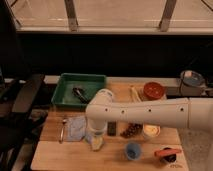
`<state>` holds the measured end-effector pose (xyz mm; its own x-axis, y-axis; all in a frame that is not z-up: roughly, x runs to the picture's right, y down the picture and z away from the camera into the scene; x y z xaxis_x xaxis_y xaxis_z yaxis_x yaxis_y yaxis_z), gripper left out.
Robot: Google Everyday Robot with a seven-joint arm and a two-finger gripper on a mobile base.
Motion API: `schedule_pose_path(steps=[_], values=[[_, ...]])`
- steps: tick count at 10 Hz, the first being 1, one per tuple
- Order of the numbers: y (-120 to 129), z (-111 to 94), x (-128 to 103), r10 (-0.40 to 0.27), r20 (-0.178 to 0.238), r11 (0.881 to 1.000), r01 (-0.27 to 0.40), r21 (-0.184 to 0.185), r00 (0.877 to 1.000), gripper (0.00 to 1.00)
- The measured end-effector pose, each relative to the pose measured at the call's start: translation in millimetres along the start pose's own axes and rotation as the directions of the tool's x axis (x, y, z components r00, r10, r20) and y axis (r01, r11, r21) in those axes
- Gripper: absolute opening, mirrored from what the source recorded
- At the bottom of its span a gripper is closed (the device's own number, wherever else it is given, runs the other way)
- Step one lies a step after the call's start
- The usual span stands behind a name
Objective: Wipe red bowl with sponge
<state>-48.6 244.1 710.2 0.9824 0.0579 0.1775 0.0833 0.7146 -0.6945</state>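
The red bowl stands at the back right of the wooden table, next to a pale yellow utensil. My white arm reaches in from the right, bends at the table's middle and points down. The gripper is at the front left of the table, right over the sponge. The sponge shows a yellowish face and lies beside the pale-blue cloth. The arm's end hovers just above the sponge. The bowl is far from the gripper, up and to the right.
A green tray holding a dark utensil sits at the back left. A spoon lies left of the cloth. A blue cup, a white cup, a dark block and a red-handled tool stand at the front right. A greyish dish sits at the far right.
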Motion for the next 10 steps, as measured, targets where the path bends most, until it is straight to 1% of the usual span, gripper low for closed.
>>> schedule_pose_path(steps=[1, 2, 5, 6, 8, 10], values=[[-1, 6, 9, 0.09, -0.003, 0.996, -0.09, 0.0, 0.996, 0.65], [0, 14, 13, 0.15, 0.004, 0.989, -0.15, -0.002, 0.989, 0.65], [3, 24, 16, 0.223, 0.037, 0.975, -0.223, -0.001, 0.974, 0.65], [3, 27, 15, 0.236, 0.043, 0.972, -0.236, -0.001, 0.971, 0.65], [1, 32, 14, 0.262, 0.05, 0.965, -0.262, 0.007, 0.964, 0.65], [-6, 33, 21, 0.299, 0.051, 0.953, -0.301, 0.026, 0.953, 0.65]])
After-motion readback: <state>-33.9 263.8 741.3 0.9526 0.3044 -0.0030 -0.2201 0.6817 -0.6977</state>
